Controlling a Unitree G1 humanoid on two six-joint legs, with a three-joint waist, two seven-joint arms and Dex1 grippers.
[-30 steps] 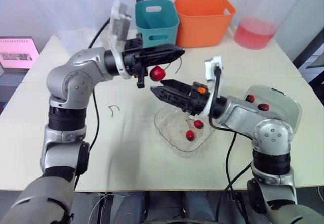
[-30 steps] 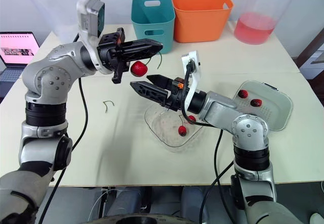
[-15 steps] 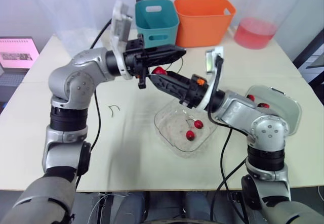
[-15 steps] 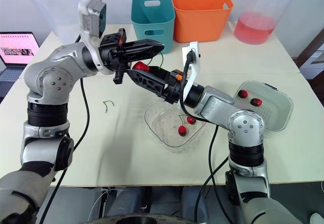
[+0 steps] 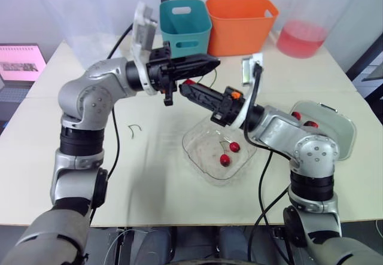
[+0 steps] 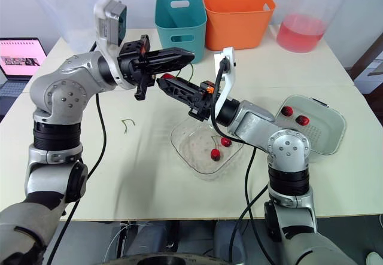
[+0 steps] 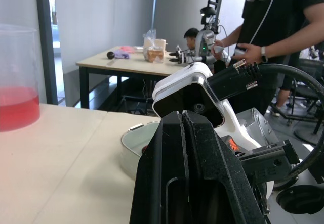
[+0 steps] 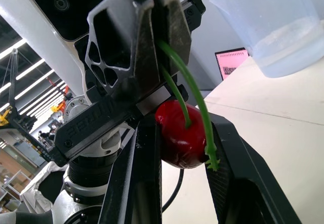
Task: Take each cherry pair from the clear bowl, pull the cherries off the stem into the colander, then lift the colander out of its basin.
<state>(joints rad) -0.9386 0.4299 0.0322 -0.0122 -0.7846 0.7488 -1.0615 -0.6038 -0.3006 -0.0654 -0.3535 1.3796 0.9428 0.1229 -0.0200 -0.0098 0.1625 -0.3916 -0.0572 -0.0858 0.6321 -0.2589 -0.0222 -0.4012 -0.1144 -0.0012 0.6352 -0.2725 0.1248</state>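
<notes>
One cherry (image 8: pixel 179 138) hangs from a green stem (image 8: pixel 198 105) pinched in the closed left claw (image 6: pixel 187 54). The right claw (image 6: pixel 163 83) is clamped on the fruit just beneath. The colander (image 6: pixel 334 140) lies toward 4 o'clock across the tabletop, beyond the clear bowl (image 6: pixel 190 157), so the pull likely heads that way.

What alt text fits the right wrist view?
A red cherry sits clamped between the two black fingers of the right gripper, while its green stem runs up into the shut left gripper just above. Behind them are a pale tabletop, a clear pitcher of liquid and a pink laptop screen.
</notes>
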